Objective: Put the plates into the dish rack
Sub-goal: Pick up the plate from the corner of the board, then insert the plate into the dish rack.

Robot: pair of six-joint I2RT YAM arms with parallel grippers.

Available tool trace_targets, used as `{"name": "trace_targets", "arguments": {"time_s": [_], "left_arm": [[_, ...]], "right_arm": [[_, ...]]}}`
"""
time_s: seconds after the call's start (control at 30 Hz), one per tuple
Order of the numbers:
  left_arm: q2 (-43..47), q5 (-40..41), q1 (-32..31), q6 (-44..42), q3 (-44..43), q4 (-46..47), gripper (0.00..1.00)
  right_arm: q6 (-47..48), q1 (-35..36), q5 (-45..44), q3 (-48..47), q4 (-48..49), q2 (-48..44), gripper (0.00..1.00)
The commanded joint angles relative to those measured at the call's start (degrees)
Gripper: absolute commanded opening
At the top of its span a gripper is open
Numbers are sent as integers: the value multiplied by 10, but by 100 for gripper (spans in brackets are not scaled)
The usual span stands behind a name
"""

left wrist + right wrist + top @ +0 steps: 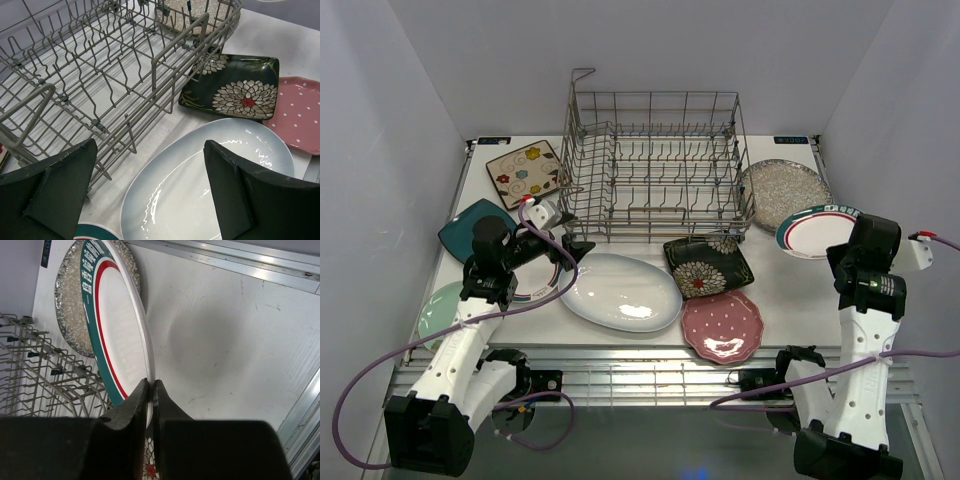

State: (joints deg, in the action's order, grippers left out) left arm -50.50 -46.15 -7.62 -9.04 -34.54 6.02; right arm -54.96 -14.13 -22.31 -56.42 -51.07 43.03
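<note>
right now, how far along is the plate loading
Nothing done: the rack holds no plates. In hand: the right gripper is shut on a teal-rimmed plate, tilted up; the left gripper hangs open over the oval plate. Left: every plate, including the pink plate and black plate on the table.

Wire dish rack [655, 208] at back, white oval plate [620, 292] and black floral plate [708, 266] just in front

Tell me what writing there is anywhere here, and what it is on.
On the teal-rimmed plate: white characters round the teal band, too blurred to read.
On small dark labels at the back corners: print too small to read.
On the right gripper's black motor housing: white print too small to read.
</note>
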Motion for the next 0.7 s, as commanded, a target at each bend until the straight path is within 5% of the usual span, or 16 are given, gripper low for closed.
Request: {"name": "trace_targets", "arguments": {"time_s": [0.0, 0.67], "left_arm": [[5, 6, -1, -7, 2, 7, 98], [0, 27, 0, -7, 0, 7, 98]], "right_arm": [[8, 0, 12, -61, 66, 15, 8], [12, 16, 96, -173, 144, 121, 8]]}}
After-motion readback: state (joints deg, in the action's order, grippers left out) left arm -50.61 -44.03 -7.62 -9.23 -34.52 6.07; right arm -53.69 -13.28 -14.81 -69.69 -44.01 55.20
